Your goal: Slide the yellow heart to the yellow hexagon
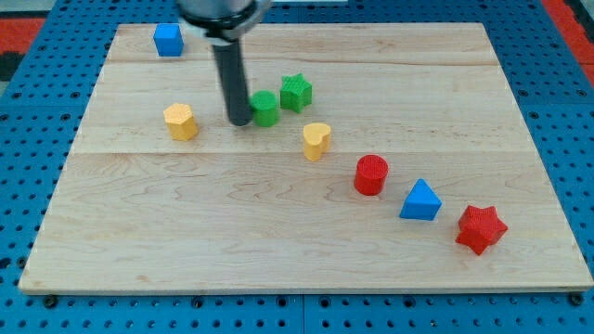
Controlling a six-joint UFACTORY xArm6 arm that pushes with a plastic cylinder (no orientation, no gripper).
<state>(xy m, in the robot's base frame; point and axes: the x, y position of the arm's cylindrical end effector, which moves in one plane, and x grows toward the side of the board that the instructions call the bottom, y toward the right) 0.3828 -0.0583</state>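
The yellow heart lies near the middle of the wooden board. The yellow hexagon sits to its left, well apart from it. My tip rests on the board between them, touching the left side of a green round block. The tip is up and to the left of the yellow heart, with a clear gap, and to the right of the hexagon.
A green star sits right of the green round block. A blue cube is at the top left. A red cylinder, a blue triangle and a red star run diagonally toward the bottom right.
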